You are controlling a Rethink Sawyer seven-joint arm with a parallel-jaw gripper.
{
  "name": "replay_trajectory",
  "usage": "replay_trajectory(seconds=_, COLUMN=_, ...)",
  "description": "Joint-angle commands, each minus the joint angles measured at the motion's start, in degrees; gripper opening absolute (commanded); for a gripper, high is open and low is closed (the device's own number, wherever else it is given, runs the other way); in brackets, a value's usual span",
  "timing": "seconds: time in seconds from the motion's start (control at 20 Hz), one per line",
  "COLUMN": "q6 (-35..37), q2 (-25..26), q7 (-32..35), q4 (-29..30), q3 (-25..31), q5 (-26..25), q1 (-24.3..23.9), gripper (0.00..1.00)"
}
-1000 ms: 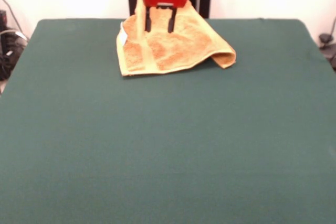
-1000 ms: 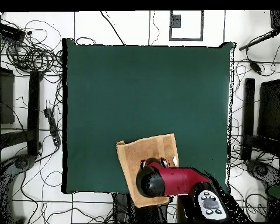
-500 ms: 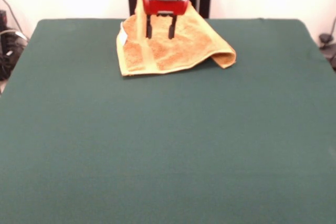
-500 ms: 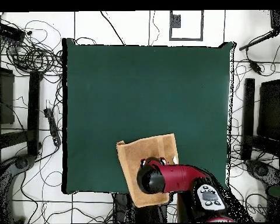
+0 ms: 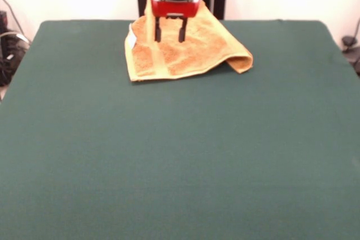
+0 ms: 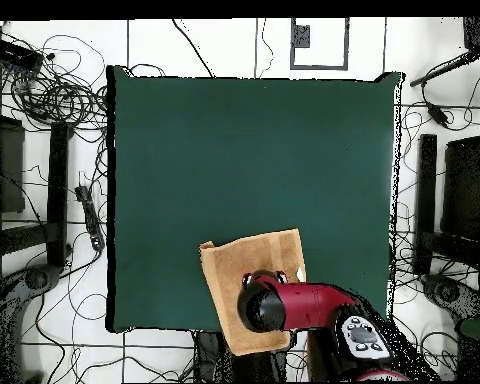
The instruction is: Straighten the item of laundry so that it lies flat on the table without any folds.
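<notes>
Where the desk (image 5: 169,155) meets the pedestal, the towel (image 5: 197,49) lies near the middle of that edge, part of it hanging past the edge toward the robot's base. The overhead view shows the towel (image 6: 246,265) reaching beyond the desk (image 6: 244,150) border on the robot's side, while the rest sits on the green top.

The towel is not flat. In the front view 1 corner is turned over on itself at the picture's right, forming a thick rolled lip, and a flat woven band runs across the cloth at the picture's left. A small white tag (image 5: 130,37) shows on the towel's edge at the picture's left; overhead, the tag (image 6: 302,273) sits on the side nearer the desk's right edge in that picture.

The end effector (image 5: 170,29) hangs over the towel's part nearest the pedestal, its 2 dark fingers (image 5: 158,29) pointing down and set apart at a moderate gap, holding nothing. Whether the tips touch the cloth cannot be told. Overhead, the fingers are mostly hidden from sight.
</notes>
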Motion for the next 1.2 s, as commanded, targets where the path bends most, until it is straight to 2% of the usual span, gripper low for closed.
replay_trajectory(seconds=0.05, q6=2.2, q2=3.5, q7=3.1, q4=-4.8, q3=5.7, q5=-0.3, q1=-0.4, gripper=1.0)
replay_trajectory(seconds=0.2, q6=0.7, q2=5.8, q7=3.1, q4=-5.8, q3=5.2, q5=-1.1, q1=-1.1, gripper=1.0)
replay_trajectory(seconds=0.45, q6=-3.4, q2=13.8, q7=4.1, q4=-9.7, q3=3.0, q5=-2.6, q1=-1.7, gripper=1.0)
replay_trajectory(seconds=0.55, q6=-2.8, q2=15.0, q7=4.1, q4=-10.6, q3=3.0, q5=-2.5, q1=-1.8, gripper=1.0)
replay_trajectory(seconds=1.2, q6=-10.3, q2=20.9, q7=7.7, q4=-13.9, q3=-1.7, q5=-1.2, q1=2.7, gripper=1.0)
